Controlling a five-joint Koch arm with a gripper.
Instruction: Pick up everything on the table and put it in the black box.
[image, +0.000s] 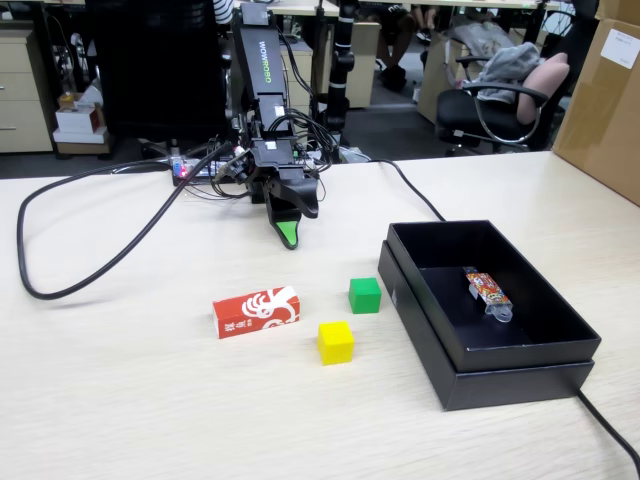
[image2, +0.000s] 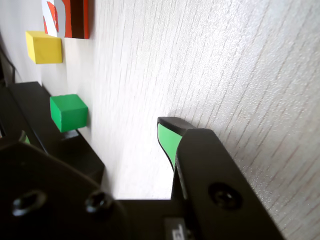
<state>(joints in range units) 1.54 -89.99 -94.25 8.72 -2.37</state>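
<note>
On the wide beige surface (image: 120, 400) nothing of the job looks done: all three pieces to be gathered lie outside the black box (image: 440, 335), which sits at the right of the fixed view with only an orange candy wrapper (image: 487, 291) on its floor. Largest of the loose pieces, the red carton (image: 256, 311) with its white swirl print lies flat toward the middle, well left of the box. Next, the yellow cube (image: 335, 342) rests near the carton's right end, a little closer to the camera. Beside the box's near-left wall stands the green cube (image: 364, 295), close to it but apart.

Back behind these three, the gripper (image: 288, 234) points down at a bare patch, clear of them all. Its jaws hold nothing. The wrist view shows one green-padded fingertip (image2: 167, 140) low over the wood grain, the other hidden at the frame's dark left; judging by the bare strip between the two dark bodies, they stand somewhat apart. Three pick-and-place trips appear to remain, the green cube likely nearest to reach.
</note>
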